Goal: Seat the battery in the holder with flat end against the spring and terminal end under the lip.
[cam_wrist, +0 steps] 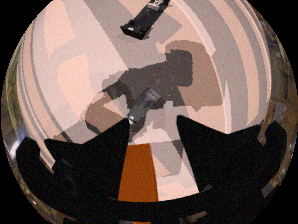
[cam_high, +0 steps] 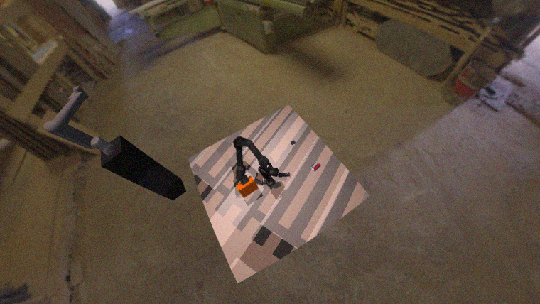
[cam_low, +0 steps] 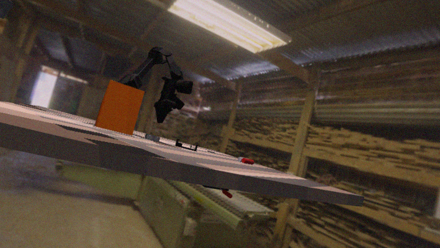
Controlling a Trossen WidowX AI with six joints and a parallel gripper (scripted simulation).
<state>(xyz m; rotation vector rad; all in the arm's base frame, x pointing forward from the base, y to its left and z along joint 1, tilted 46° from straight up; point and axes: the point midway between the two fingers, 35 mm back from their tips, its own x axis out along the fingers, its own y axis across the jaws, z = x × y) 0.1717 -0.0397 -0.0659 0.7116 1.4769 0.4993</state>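
Observation:
The grey battery (cam_low: 152, 137) (cam_wrist: 144, 104) lies on its side on the table, in the arm's shadow, with a bright end near the left fingertip in the wrist view. The black holder (cam_high: 283, 175) (cam_low: 180, 146) (cam_wrist: 145, 21) lies a short way off, cut by the wrist view's top edge; a bright metal part shows inside it, and no battery shows there. My gripper (cam_low: 160, 119) (cam_wrist: 153, 120) is partly open and empty. It hangs well above the table, over the battery's area. In the top view the arm hides the battery.
An orange block (cam_high: 248, 187) (cam_low: 120, 108) (cam_wrist: 138, 172) stands beside the arm's base. A red, white and blue object (cam_high: 315, 166) (cam_low: 247, 160) lies beyond the holder. A small dark piece (cam_high: 293, 142) lies farther back. A large black bar (cam_high: 141, 165) shows left of the table.

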